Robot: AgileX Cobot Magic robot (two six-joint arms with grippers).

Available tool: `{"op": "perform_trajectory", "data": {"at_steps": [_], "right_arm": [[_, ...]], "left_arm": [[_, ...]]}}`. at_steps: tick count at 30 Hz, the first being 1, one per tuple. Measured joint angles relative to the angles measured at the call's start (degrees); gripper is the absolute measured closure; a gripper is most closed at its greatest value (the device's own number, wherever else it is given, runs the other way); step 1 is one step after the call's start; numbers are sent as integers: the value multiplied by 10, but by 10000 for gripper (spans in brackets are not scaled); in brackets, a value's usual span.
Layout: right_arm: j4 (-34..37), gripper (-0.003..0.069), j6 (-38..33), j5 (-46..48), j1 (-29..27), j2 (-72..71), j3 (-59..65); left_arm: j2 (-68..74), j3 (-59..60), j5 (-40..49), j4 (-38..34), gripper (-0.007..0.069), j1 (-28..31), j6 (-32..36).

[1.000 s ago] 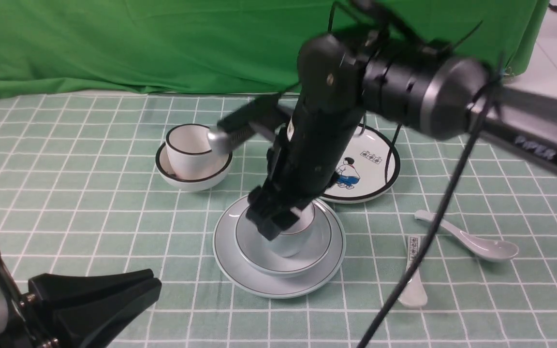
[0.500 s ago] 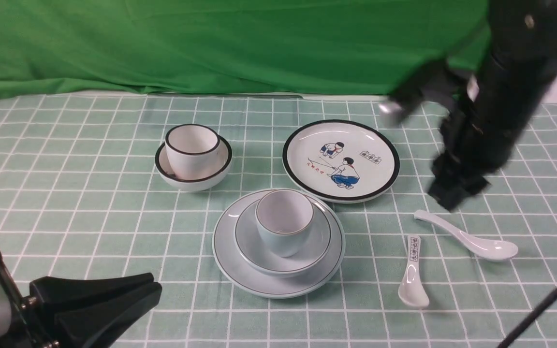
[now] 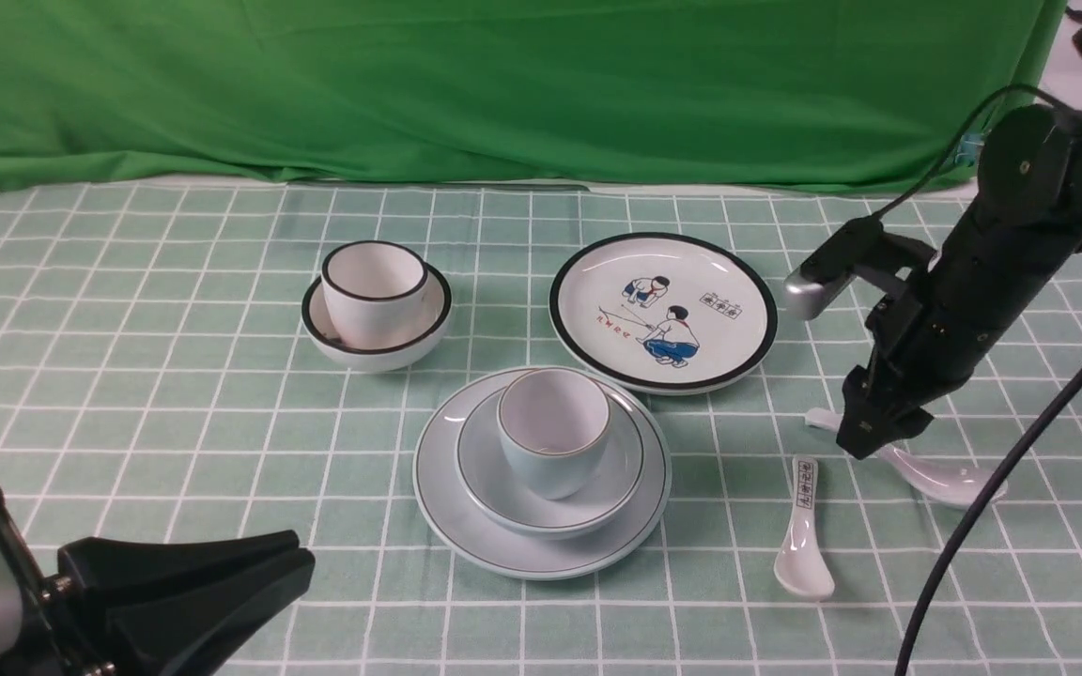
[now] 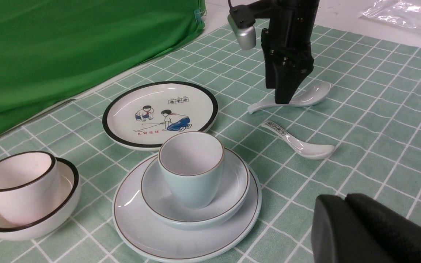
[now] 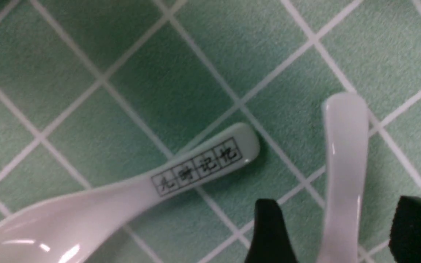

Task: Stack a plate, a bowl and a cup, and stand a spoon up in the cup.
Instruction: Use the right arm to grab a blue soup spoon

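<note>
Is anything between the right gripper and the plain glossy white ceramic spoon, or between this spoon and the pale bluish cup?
Nothing visible. The open right gripper straddles the plain white spoon's handle; the print-handled spoon lies outside the fingers. The path to the pale bluish cup looks free.

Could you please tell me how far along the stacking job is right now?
Done: the cup sits in the bowl, which sits on the plate. In hand: the open right gripper straddles the handle of the plain spoon, not yet closed. Left: grip the spoon, lift it and stand it in the cup.
</note>
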Motion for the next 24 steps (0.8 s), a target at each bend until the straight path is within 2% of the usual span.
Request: {"op": "perform_trajectory", "data": {"at_steps": [3, 15, 16, 18, 24], "right_arm": [[1, 267, -9, -19, 0, 21, 0], [-3, 419, -7, -29, 0, 44, -1], [-5, 473, -1, -30, 0, 44, -1], [-4, 493, 6, -29, 0, 44, -1], [8, 491, 69, 17, 0, 6, 4]], "left_arm": [[0, 0, 0, 0, 613, 0, 0], [0, 0, 1, 0, 613, 0, 0], [0, 0, 1, 0, 613, 0, 0], [0, 0, 1, 0, 613, 0, 0], [0, 0, 4, 0, 613, 0, 0]]}}
